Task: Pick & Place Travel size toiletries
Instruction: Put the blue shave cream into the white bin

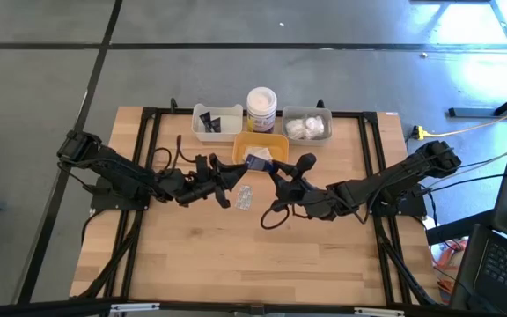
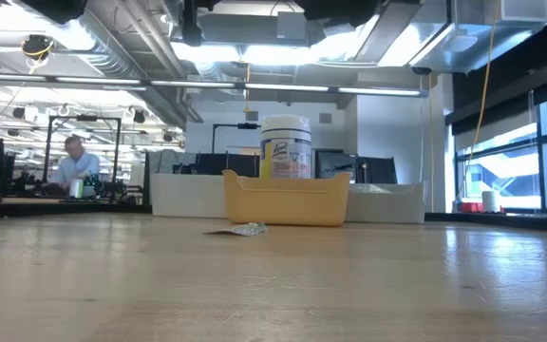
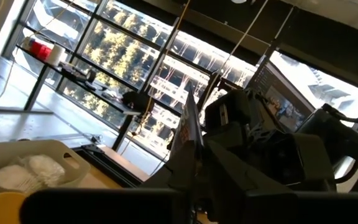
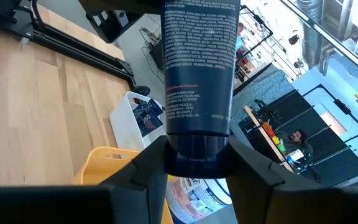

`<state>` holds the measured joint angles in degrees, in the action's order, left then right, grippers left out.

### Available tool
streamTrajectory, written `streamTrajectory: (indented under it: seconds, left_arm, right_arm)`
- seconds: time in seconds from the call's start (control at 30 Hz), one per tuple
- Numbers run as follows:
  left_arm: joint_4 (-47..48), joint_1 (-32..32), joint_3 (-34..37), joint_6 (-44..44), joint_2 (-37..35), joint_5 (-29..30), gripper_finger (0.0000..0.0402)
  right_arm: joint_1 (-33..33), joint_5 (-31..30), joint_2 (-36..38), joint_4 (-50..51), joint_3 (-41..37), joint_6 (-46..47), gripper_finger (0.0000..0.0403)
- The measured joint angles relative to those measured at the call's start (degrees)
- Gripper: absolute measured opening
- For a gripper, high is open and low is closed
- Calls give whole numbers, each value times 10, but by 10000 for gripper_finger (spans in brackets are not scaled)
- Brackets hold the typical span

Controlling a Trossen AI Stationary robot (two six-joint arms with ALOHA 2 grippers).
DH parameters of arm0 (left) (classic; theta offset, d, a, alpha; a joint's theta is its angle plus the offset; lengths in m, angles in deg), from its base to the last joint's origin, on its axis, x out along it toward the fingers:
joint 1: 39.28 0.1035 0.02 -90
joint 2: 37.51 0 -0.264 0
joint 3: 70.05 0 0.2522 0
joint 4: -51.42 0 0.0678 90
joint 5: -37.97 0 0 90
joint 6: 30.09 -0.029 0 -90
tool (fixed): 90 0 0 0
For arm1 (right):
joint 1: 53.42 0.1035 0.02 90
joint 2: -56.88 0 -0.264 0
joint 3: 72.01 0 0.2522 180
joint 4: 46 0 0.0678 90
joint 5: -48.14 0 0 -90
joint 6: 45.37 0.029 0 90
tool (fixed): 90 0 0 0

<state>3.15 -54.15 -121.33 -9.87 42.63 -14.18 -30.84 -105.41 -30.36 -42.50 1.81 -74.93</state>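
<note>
A dark tube with white print [image 1: 258,160] [image 4: 197,62] hangs in the air over the yellow tray [image 1: 262,148], between my two grippers. My right gripper [image 1: 275,170] [image 4: 196,165] is shut on it. My left gripper [image 1: 233,172] stands at the tube's other end; the left wrist view shows the tube edge-on [image 3: 188,134]. A clear-wrapped flat sachet [image 1: 245,197] [image 2: 246,229] lies flat on the wood near the yellow tray. More dark tubes lie in the white tray [image 1: 216,123], and white fluffy pieces lie in the grey tray [image 1: 307,126] [image 3: 27,171]. My right gripper pinches the tube's round cap end [image 4: 196,155] between its two fingers [image 4: 146,171], one on each side. It comes from the table's right. The tube's body points away past the fingertips toward the left arm. The tube is lifted clear of table and trays.
A white jar with a yellow label [image 1: 261,109] [image 2: 286,147] stands behind the yellow tray [image 2: 286,199], between the white and grey trays at the far edge. Bare wood lies toward the near edge [image 1: 253,255]. A person sits far off in the room [image 2: 72,161].
</note>
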Motion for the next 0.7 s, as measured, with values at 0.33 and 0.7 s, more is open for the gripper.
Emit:
streamTrajectory:
  seconds: [0.33, 0.7]
  left_arm:
    - [-3, 0, 0, -25, 0, 3, 4]
    - [-17, 0, 0, -56, 0, 2, 3]
  right_arm:
    - [0, 2, 0, 0, 0, 8, 133]
    - [24, 14, 0, 52, 1, 152, 269]
